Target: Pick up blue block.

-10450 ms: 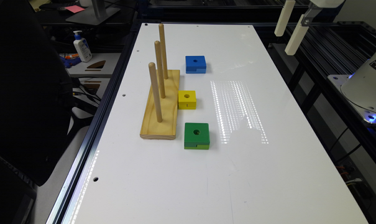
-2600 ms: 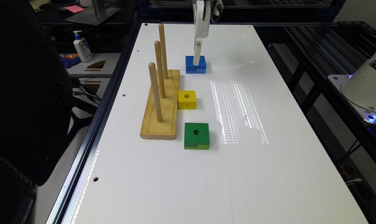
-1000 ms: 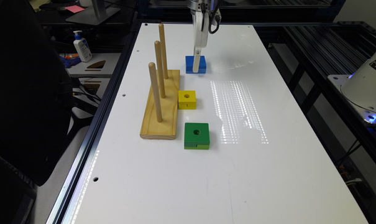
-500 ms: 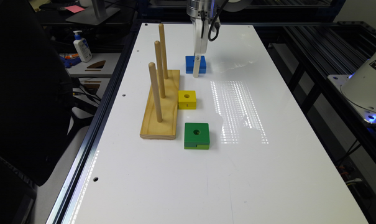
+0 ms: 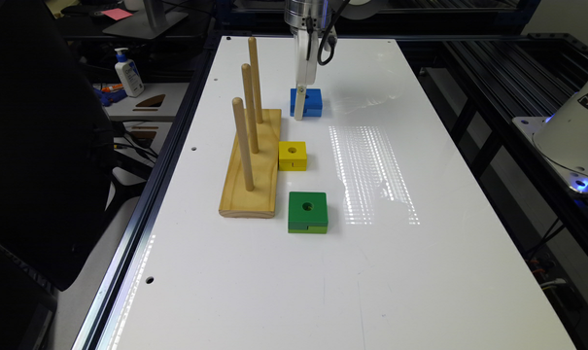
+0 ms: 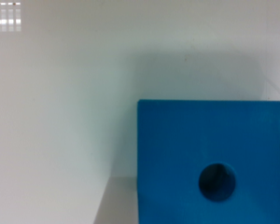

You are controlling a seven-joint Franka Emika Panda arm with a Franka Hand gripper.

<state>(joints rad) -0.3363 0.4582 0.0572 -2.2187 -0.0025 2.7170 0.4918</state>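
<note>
- Blue is the colour that matters: the blue block lies flat on the white table, beyond the far end of the wooden peg board, further from it than the yellow block that sits just beside the board.
- The gripper hangs low at the edge of the blue block facing the peg board, its white tip down at the block's side.
- Whether the jaws are apart or together I cannot tell; neither view shows them.
- Risk, as I judge it: the tool looks off-centre toward the peg board, so a closing move may catch only an edge and push or tip the block.
- A lift may also let a shallow hold slip.
- The exterior view gives the layout, including the green block near the board's near end.
- The wrist view shows the blue block close up, its round hole and square corner.
</note>
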